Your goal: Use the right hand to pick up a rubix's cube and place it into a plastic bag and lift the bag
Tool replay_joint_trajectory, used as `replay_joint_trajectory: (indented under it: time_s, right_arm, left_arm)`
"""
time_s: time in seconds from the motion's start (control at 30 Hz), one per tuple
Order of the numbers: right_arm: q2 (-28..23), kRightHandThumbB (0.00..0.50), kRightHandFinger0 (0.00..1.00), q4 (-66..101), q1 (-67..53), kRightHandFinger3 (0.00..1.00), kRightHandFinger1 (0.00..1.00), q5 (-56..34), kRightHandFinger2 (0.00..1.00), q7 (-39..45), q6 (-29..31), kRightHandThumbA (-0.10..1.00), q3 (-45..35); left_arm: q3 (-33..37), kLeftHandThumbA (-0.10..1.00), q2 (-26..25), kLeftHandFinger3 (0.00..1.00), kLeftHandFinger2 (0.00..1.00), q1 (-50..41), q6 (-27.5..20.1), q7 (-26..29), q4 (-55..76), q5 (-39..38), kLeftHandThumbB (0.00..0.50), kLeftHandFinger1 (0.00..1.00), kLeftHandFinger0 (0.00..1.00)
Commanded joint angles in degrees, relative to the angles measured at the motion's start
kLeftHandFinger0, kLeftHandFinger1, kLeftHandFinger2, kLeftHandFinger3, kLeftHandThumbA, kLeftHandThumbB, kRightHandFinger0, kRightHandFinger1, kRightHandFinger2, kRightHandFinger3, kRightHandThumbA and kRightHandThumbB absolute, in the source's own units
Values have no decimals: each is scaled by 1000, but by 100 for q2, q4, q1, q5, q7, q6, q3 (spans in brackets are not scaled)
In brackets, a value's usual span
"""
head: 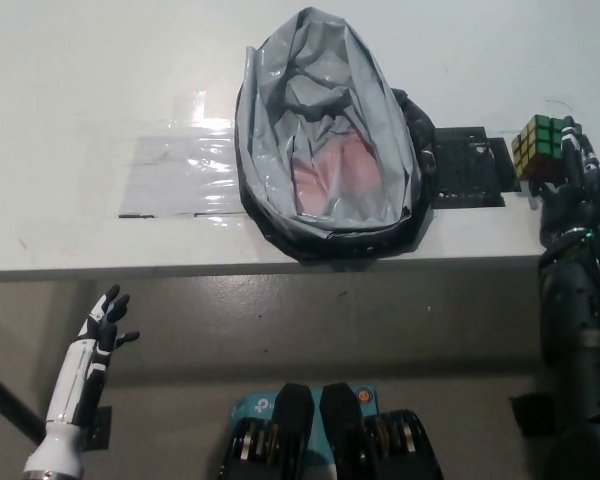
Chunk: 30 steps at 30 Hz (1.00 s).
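My black right hand (568, 178) is shut on the rubik's cube (540, 147) at the right of the table, holding it raised, right of a black pad (468, 167). The cube shows green and yellow faces. The grey plastic bag (325, 140) lies open in the middle of the table, its mouth facing up, with something pink inside. The cube is well to the right of the bag's opening. My white left hand (102, 324) rests open at the lower left, below the table's front edge.
A sheet of clear plastic film (180, 175) lies flat on the white table (80, 70) left of the bag. The table's front edge (180, 270) runs across the picture, with grey floor below it.
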<state>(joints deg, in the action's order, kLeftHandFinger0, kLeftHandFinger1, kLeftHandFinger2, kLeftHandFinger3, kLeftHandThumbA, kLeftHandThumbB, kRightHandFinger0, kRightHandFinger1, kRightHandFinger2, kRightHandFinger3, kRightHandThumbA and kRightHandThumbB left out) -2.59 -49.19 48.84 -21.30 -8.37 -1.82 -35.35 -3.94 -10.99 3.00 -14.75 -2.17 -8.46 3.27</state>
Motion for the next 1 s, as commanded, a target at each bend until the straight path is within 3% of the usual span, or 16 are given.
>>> replay_joint_trajectory:
  time_s: [0.0, 0.23, 0.27, 0.3, 0.33, 0.43, 0.5, 0.53, 0.6, 0.63, 0.67, 0.73, 0.77, 0.9, 0.97]
  right_arm:
    - [354, 98, 0, 852, 1064, 1000, 270, -1872, 789, 621, -1374, -100, -411]
    - [520, 93, 0, 1314, 1307, 1000, 256, -2096, 824, 412, -1695, -100, -322]
    - [577, 19, 0, 1494, 1309, 1000, 257, -2112, 808, 329, -1764, -100, -279]
    - [630, 64, 0, 1657, 1325, 1000, 249, -2127, 839, 255, -1827, -100, -230]
    - [716, 76, 0, 1908, 1382, 1000, 257, -2151, 899, 141, -1932, -100, -149]
    - [783, 39, 0, 2126, 1488, 1000, 236, -2150, 889, 90, -2027, -100, -29]
    - [838, 54, 0, 2265, 1581, 1000, 248, -2157, 921, 75, -2053, -100, 72]
    - [860, 84, 0, 2285, 1626, 826, 273, -2145, 924, 58, -2031, -100, 114]
    - [879, 75, 0, 2309, 1665, 771, 296, -2135, 936, 32, -2007, -100, 167]
    - [900, 69, 0, 2353, 1691, 939, 340, -2134, 898, -29, -2020, -100, 201]
    - [915, 53, 0, 2390, 1715, 860, 354, -2118, 854, -44, -2033, -100, 250]
    - [987, 71, 0, 2541, 1734, 990, 378, -1908, 834, -41, -1965, -100, 517]
    - [1001, 66, 0, 2574, 1721, 1000, 388, -1860, 841, -49, -1946, -100, 582]
    - [1079, 62, 0, 2571, 1639, 1000, 456, -1618, 901, -61, -1886, -100, 878]
    - [1127, 70, 0, 2375, 1504, 1000, 464, -1353, 986, -64, -1716, -100, 1160]
  left_arm:
    - [-45, 1000, -27, 1000, 1000, 39, -174, 82, 136, 19, 142, 1000, 847]
    - [-46, 1000, -19, 1000, 1000, 51, -136, 86, 161, 20, 152, 1000, 844]
    - [-45, 1000, -21, 1000, 1000, 55, -128, 85, 155, 22, 160, 1000, 847]
    - [-44, 1000, -23, 1000, 1000, 56, -124, 79, 152, 15, 155, 1000, 849]
    - [-36, 1000, -24, 1000, 1000, 56, -147, 67, 134, 8, 152, 1000, 848]
    - [-24, 1000, -29, 1000, 1000, 60, -190, 57, 106, 12, 165, 1000, 840]
    - [-26, 1000, -38, 1000, 1000, 71, -176, 53, 115, 12, 168, 1000, 838]
    - [-26, 1000, -40, 1000, 1000, 77, -159, 54, 124, 17, 169, 1000, 839]
    - [-25, 1000, -43, 1000, 1000, 83, -140, 53, 132, 23, 169, 1000, 838]
    - [-21, 1000, -43, 1000, 1000, 79, -125, 51, 141, 27, 168, 999, 839]
    - [-22, 1000, -43, 1000, 1000, 74, -109, 50, 156, 27, 166, 999, 838]
    - [-24, 1000, -47, 1000, 1000, 65, -129, 57, 155, 39, 171, 991, 819]
    - [-23, 1000, -48, 1000, 1000, 63, -130, 58, 154, 45, 171, 990, 817]
    - [-19, 1000, -46, 1000, 1000, 59, -116, 30, 155, 3, 169, 991, 819]
    - [-8, 1000, -44, 1000, 1000, 56, -141, 44, 149, 43, 162, 989, 818]
